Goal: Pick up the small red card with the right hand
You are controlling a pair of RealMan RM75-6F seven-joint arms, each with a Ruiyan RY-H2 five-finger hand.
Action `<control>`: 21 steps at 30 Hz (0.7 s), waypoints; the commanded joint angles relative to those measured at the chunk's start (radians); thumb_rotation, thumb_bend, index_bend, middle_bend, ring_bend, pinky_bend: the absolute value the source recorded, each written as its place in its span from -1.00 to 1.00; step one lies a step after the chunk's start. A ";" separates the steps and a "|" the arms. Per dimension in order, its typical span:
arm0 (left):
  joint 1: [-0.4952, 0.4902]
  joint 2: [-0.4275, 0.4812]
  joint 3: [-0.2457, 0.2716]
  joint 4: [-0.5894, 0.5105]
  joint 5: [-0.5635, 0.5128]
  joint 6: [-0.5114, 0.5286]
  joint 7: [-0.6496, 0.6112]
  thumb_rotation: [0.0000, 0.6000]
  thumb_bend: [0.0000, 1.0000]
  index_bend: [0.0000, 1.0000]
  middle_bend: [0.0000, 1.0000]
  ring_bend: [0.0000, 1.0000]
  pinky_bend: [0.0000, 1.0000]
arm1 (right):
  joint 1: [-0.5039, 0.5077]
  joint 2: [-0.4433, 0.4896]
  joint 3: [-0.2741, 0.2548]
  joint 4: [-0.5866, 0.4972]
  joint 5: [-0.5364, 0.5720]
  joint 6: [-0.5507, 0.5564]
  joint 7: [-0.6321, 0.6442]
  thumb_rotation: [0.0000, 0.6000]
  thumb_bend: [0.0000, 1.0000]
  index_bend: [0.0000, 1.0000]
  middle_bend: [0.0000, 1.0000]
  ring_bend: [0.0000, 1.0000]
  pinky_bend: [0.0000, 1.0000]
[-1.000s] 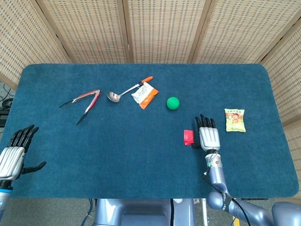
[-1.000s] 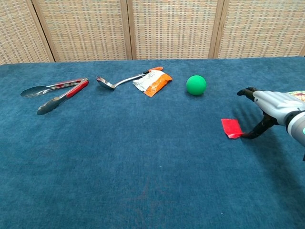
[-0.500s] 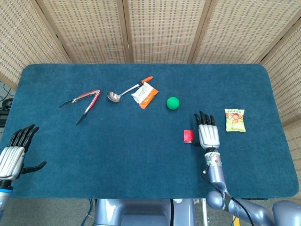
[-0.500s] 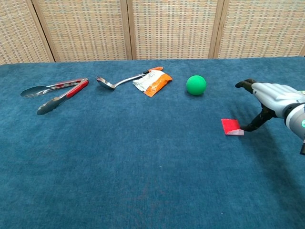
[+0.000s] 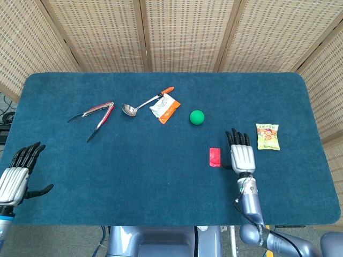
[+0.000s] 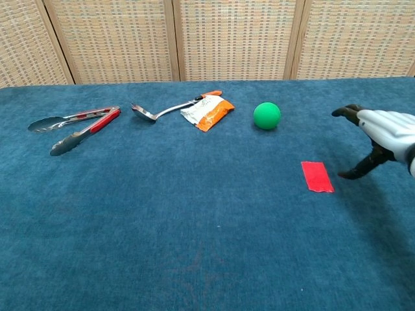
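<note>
The small red card [image 5: 215, 157] [image 6: 317, 176] lies flat on the blue table cloth, right of centre. My right hand [image 5: 240, 154] [image 6: 380, 137] hovers just to the card's right with fingers spread, holding nothing; a clear gap separates its thumb from the card. My left hand [image 5: 17, 174] stays open at the table's front left corner, far from the card, and shows only in the head view.
A green ball [image 5: 197, 117] sits behind the card. A snack packet [image 5: 268, 136] lies right of my right hand. Farther back left are an orange-white sachet [image 5: 165, 108], a spoon [image 5: 140, 104] and red-handled tongs [image 5: 95, 117].
My right hand has drawn back to the right, away from the card. The card, its near edge folded up half a second ago, now lies flat.
</note>
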 commanded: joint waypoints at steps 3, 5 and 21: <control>0.000 0.001 0.004 -0.004 0.010 0.003 -0.001 1.00 -0.64 -1.00 -1.00 -1.00 -1.00 | -0.024 -0.001 -0.029 -0.019 -0.011 0.022 0.005 1.00 -0.54 -1.00 -1.00 -1.00 -1.00; 0.000 0.002 0.006 -0.006 0.016 0.004 -0.002 1.00 -0.64 -1.00 -1.00 -1.00 -1.00 | -0.031 -0.010 -0.040 -0.021 -0.016 0.028 0.006 1.00 -0.54 -1.00 -1.00 -1.00 -1.00; 0.001 0.003 0.008 -0.003 0.017 0.005 -0.008 1.00 -0.64 -1.00 -1.00 -1.00 -1.00 | -0.025 -0.054 -0.036 0.017 -0.015 0.009 0.008 1.00 -0.55 -1.00 -1.00 -1.00 -1.00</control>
